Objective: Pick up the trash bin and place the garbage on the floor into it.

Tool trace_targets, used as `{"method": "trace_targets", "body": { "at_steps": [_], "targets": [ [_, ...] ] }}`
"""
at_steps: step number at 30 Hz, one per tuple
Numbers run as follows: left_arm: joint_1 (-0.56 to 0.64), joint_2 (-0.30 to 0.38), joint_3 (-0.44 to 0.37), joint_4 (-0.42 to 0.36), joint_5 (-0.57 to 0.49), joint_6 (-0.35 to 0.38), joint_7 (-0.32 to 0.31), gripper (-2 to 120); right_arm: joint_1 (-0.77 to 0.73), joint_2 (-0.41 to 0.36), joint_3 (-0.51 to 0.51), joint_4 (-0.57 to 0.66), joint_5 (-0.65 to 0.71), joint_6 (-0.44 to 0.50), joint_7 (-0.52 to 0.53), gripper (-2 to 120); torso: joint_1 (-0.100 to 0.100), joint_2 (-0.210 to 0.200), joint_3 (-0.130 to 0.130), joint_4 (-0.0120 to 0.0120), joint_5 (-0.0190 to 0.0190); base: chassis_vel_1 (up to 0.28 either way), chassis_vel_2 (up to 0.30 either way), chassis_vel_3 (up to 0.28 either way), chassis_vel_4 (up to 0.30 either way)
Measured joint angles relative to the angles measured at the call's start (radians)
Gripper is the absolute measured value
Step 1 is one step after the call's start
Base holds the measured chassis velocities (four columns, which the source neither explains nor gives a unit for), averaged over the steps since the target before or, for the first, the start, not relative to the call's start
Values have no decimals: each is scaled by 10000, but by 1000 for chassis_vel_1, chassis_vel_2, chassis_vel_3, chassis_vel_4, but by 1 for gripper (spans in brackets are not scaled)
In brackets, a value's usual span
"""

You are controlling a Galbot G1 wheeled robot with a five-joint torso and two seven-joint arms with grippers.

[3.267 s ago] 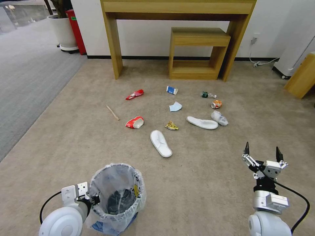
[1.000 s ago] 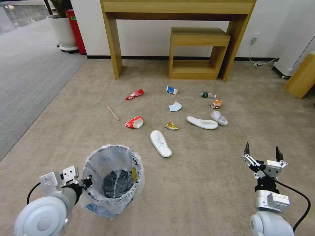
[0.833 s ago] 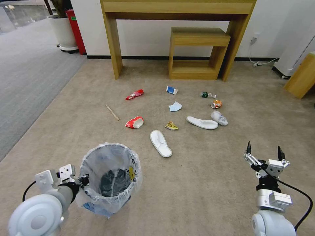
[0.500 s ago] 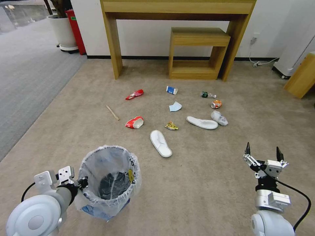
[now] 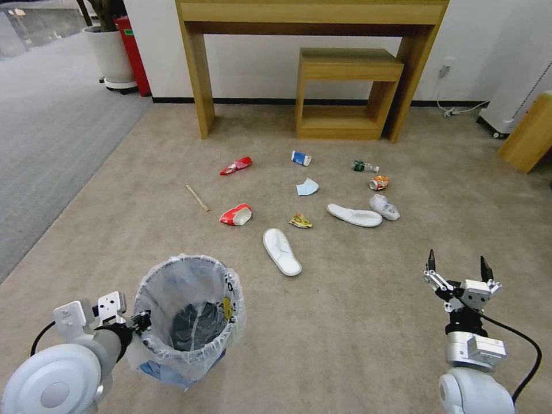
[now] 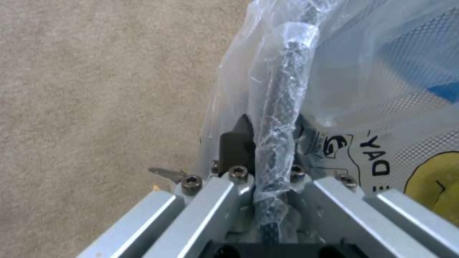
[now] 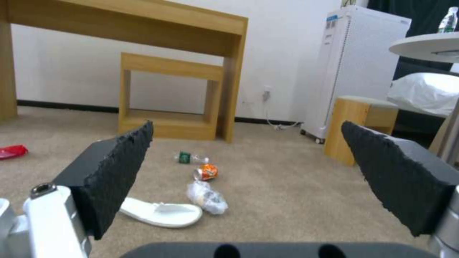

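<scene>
Trash bin (image 5: 187,319) feels light; my left gripper (image 6: 265,143) pinches its thin, bag-wrapped rim, slippery plastic, while my right gripper (image 5: 457,270) hangs spread.

trash bin (image 5: 190,316) near-left, lifted off floor (image 5: 345,322) | garbage (image 5: 282,251) scattered ahead, before desk (image 5: 310,17)

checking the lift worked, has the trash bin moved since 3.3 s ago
Yes. The trash bin, held at its rim by the left hand, has shifted to the robot's left and farther from the near white slipper.
</scene>
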Motion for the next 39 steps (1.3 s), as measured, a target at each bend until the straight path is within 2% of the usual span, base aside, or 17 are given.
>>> {"method": "trace_targets", "body": {
  "at_steps": [11, 39],
  "targets": [
    [-33, -72, 11, 37, -45, 237, -180, 0, 93, -61, -173, -107, 6, -35, -11, 100, 0, 0, 0, 0, 1, 0, 0, 0, 0],
    [-141, -48, -7, 46, -130, 275, -186, 0, 1, 17, -136, 39, -140, -221, -43, 100, 0, 0, 0, 0, 1, 0, 0, 0, 0]
  ]
}}
